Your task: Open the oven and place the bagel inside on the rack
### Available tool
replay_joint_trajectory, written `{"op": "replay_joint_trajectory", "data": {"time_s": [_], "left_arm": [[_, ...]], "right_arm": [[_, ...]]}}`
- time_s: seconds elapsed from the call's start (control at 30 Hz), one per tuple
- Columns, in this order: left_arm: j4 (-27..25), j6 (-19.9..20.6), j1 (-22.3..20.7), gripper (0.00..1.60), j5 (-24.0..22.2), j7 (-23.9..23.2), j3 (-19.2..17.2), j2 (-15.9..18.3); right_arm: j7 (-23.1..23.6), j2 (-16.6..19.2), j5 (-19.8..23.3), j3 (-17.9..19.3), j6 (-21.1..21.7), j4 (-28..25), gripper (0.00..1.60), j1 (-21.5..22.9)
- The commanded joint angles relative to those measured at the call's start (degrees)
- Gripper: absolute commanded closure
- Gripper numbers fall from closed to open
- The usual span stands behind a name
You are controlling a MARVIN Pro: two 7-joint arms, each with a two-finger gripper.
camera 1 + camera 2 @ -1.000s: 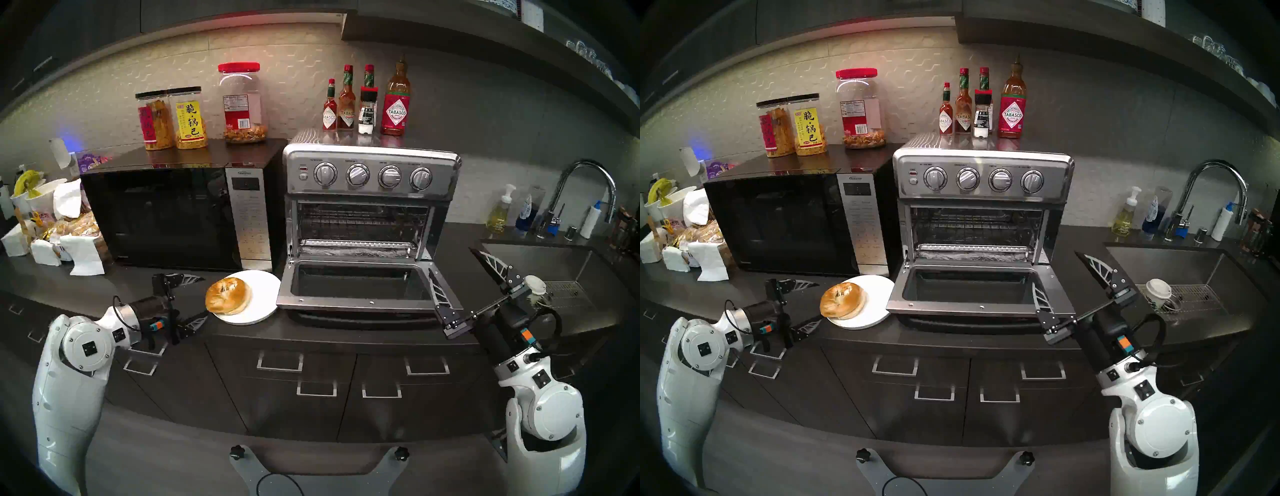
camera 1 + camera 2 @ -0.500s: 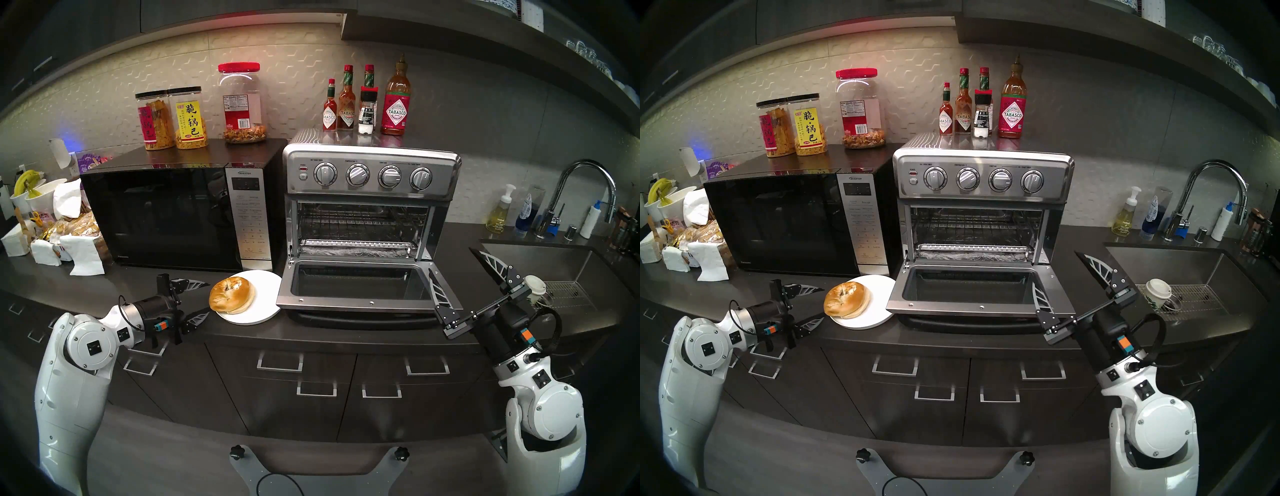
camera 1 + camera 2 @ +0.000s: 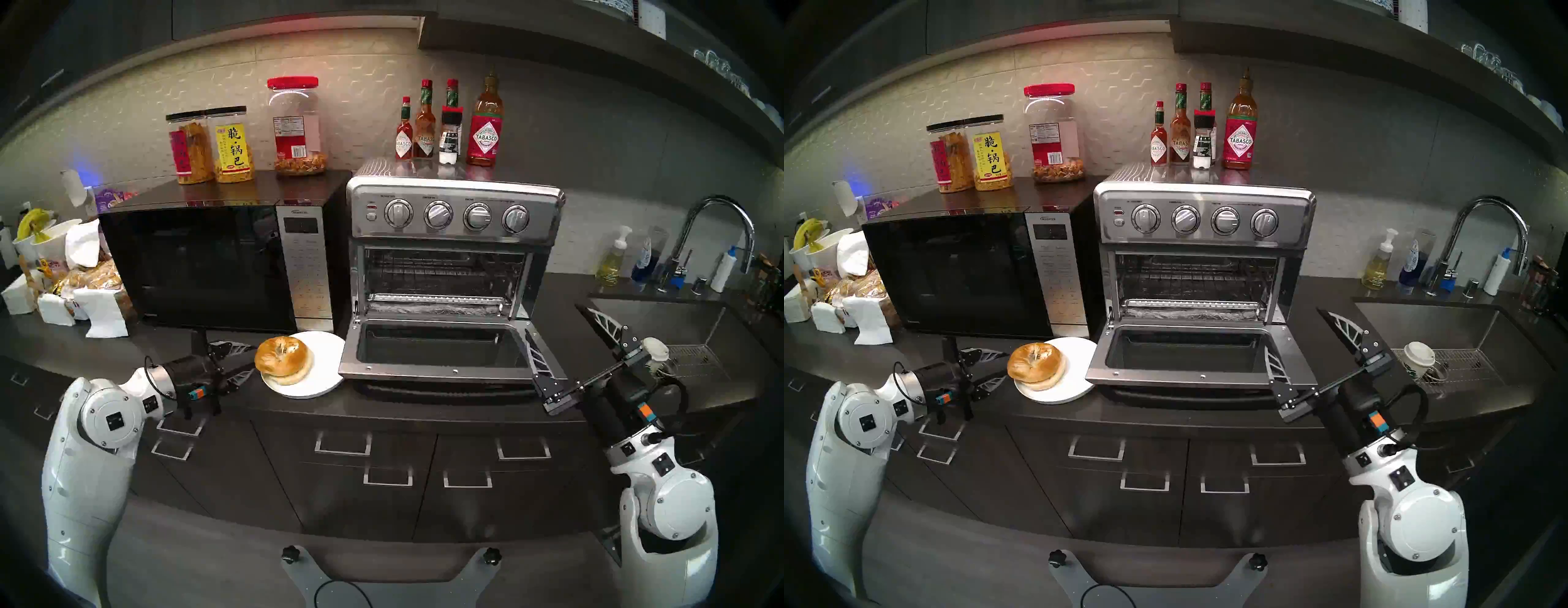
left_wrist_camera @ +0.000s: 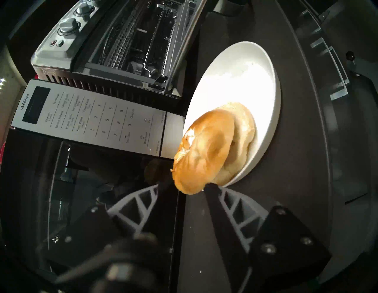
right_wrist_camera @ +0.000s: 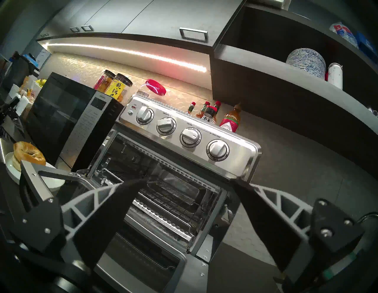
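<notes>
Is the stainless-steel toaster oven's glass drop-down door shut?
No, the stainless-steel toaster oven's glass drop-down door lies folded down flat, baring the wire rack.

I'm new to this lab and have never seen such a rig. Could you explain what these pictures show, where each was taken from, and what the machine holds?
This is a two-armed robot at a kitchen counter. The two wide pictures come from cameras on its head, looking down. The other two come from a camera on each wrist, with that arm's fingers at the bottom.

On the counter stand a black microwave and a steel toaster oven, its door folded down and its wire rack empty. A sliced bagel sits on a white plate in front of them.

The left end effector has a fingertip on either side of the bagel's top half; I cannot tell whether it grips yet. The right end effector is open and holds nothing.
</notes>
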Motion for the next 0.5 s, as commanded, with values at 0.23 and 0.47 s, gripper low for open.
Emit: {"op": "replay_joint_trajectory", "data": {"time_s": [0.23,0.47], "left_arm": [[-1.17,-1.32,-1.36,0.54,0.34,1.45,0.48,-0.58],[-1.09,-2.18,-1.72,0.77,0.52,1.43,1.07,-0.62]], "right_arm": [[0.12,0.14,0.32,-0.05,-0.31,-1.25,0.00,0.25],[0.12,0.14,0.32,-0.05,-0.31,-1.25,0.00,0.25]]}}
